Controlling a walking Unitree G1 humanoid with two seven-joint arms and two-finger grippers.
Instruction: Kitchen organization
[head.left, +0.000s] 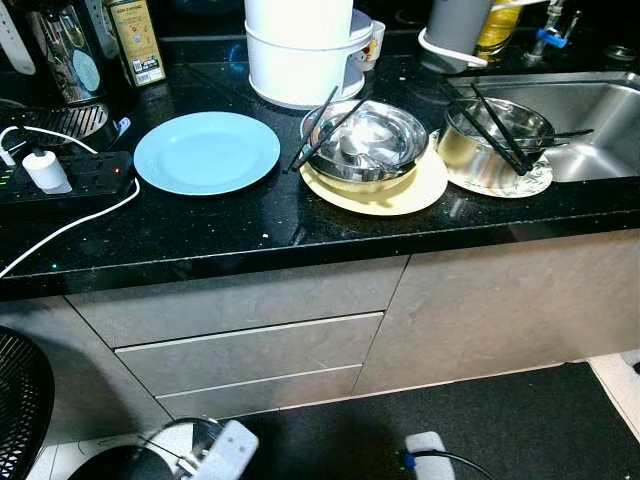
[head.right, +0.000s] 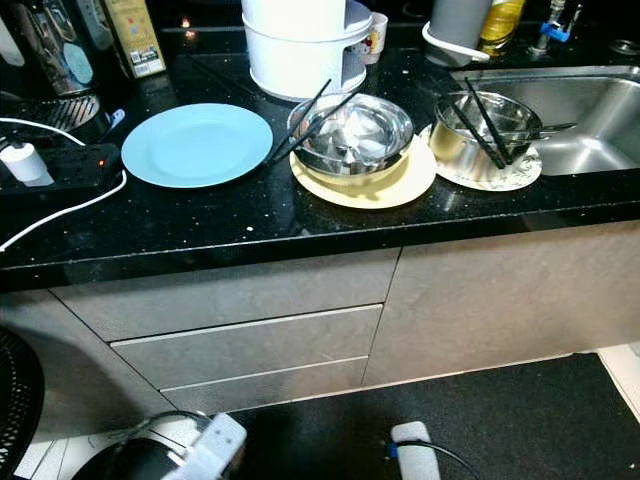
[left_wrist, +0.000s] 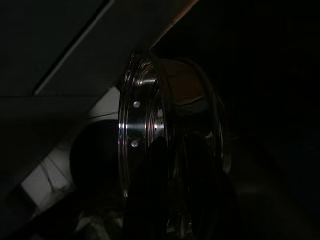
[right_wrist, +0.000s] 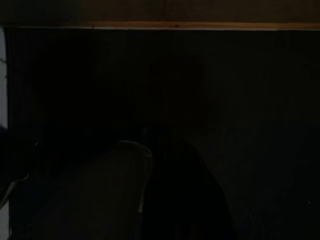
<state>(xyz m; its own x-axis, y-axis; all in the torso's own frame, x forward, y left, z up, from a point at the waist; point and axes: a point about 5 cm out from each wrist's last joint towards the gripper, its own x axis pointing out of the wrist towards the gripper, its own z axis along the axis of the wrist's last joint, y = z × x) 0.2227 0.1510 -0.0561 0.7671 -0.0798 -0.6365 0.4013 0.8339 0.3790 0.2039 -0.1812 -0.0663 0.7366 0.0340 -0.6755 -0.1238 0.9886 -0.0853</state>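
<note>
In the eye views, a blue plate (head.left: 207, 151) is seen on the black table (head.left: 250, 235), near its front edge; beside it a steel bowl (head.left: 365, 140) with chopsticks (head.left: 318, 127) sits on a cream plate (head.left: 410, 190). In the left wrist view, a shiny metal rim (left_wrist: 142, 130) is gripped by the left hand (left_wrist: 172, 200). In the dark right wrist view, the right hand (right_wrist: 175, 200) is barely made out; whether it is open cannot be told
</note>
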